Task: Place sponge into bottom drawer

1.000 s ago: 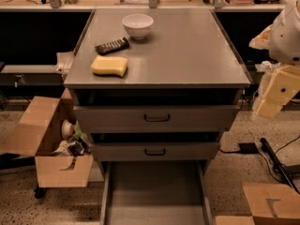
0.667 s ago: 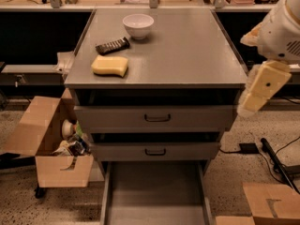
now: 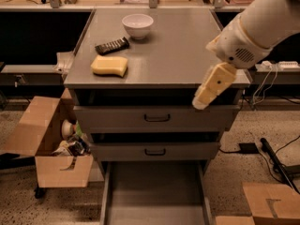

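Since the sponge (image 3: 109, 65) lay flat on the cabinet top (image 3: 187, 50), near its front left corner, the placing was in my judgement not yet begun, and the sponge had first to be picked up. It lay just beside a dark ribbed bar (image 3: 112, 46), apart from it. A white bowl (image 3: 137, 26) stood further back, upright, and I could see nothing inside it. The gripper (image 3: 213, 87) hung at the front right of the cabinet, pointing down and to the left, and it was seen across the front edge of the top and the face of the upper drawer (image 3: 157, 117). Whether it touched them I could not tell. It was well apart from the sponge and carried nothing that I could see, but whether it was released or clenched I also could not tell. The bottom drawer (image 3: 154, 196) stood pulled out toward the camera, low at the floor, which I take as prepared to receive the sponge. On the visible part of its flat grey floor nothing lay. The upper drawer and the middle drawer (image 3: 154, 151) were closed, so their contents were hidden. A cardboard box (image 3: 47, 144) on the floor at the left of the cabinet stood open and held several small mixed things, which I could not name. Because the sponge was soft and lay far to the left, the arm would probably need to cross over the top to reach it.
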